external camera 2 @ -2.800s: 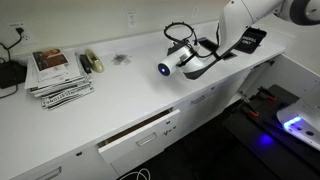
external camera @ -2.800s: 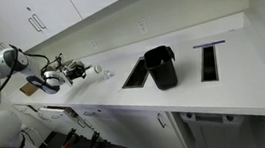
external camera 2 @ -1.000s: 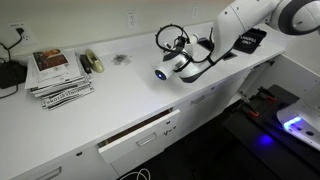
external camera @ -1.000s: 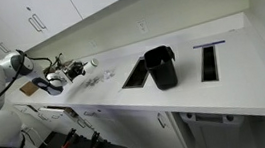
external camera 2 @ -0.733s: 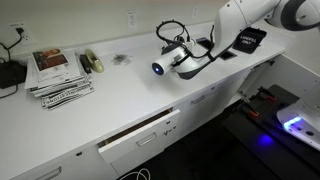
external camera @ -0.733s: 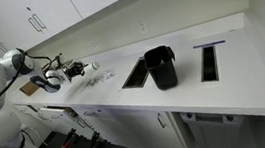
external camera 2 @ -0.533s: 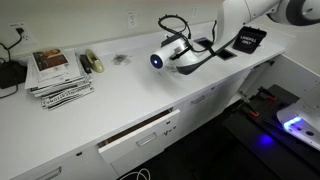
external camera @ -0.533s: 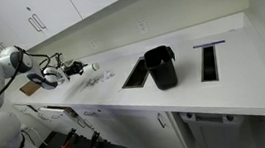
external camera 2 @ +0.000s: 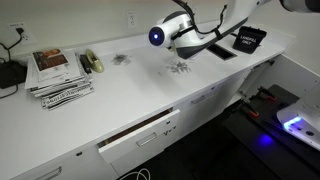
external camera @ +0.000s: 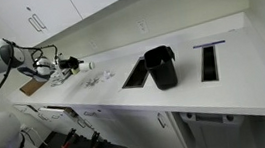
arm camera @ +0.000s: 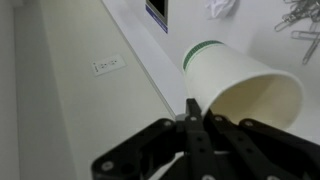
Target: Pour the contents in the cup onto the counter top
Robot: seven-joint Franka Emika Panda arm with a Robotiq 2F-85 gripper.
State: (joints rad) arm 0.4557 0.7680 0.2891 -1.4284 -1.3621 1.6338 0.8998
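The claw (arm camera: 191, 112) is pinching the paper cup (arm camera: 245, 85), tipped sideways above the desk (external camera 2: 110, 100); pale bits (external camera 2: 178, 67) are lying toward its front edge.

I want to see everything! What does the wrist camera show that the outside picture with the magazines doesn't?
Only the wrist view shows the green stripe on the cup and its open mouth, which looks empty. Only the exterior view shows the stack of magazines and the drawer. Both show the gripper and the contents lying on the counter top.
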